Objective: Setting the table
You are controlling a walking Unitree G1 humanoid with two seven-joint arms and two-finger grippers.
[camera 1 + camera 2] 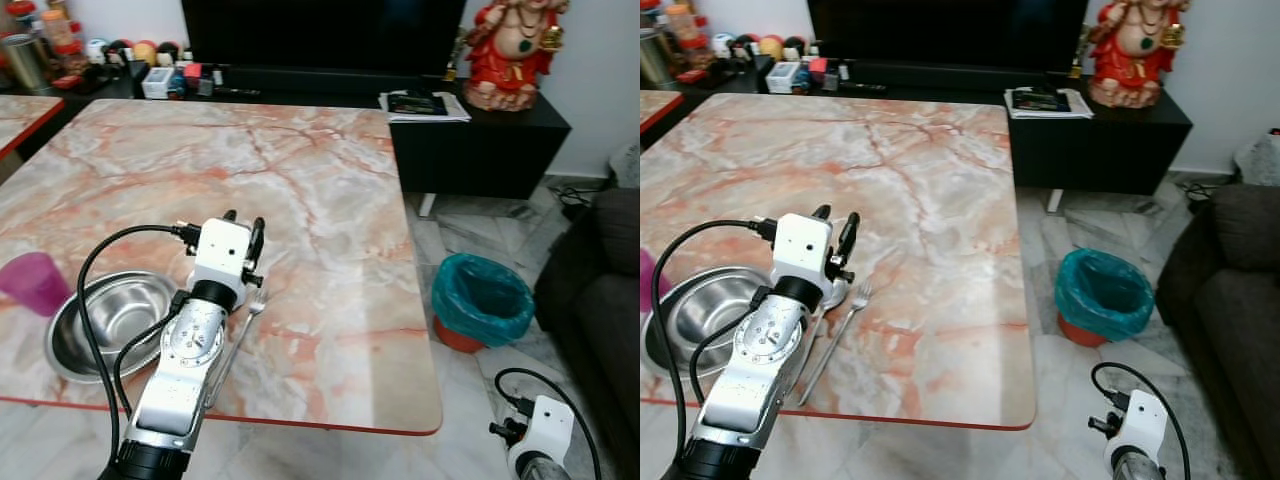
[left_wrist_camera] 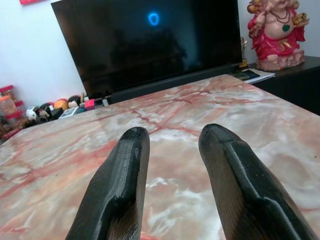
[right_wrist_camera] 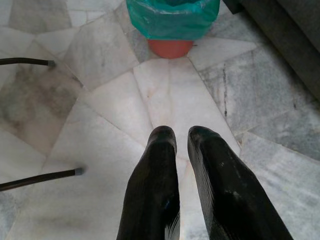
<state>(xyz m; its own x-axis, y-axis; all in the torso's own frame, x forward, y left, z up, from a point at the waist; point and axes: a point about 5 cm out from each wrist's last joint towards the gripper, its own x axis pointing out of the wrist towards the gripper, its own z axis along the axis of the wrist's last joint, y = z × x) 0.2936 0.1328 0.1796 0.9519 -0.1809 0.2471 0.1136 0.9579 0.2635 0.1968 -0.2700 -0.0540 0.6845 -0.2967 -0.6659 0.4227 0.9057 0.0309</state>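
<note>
Left fingers (image 2: 172,150) spread over table (image 1: 330,200), one bowl (image 1: 105,320), one fork (image 1: 240,335), one cup (image 1: 35,282)
</note>
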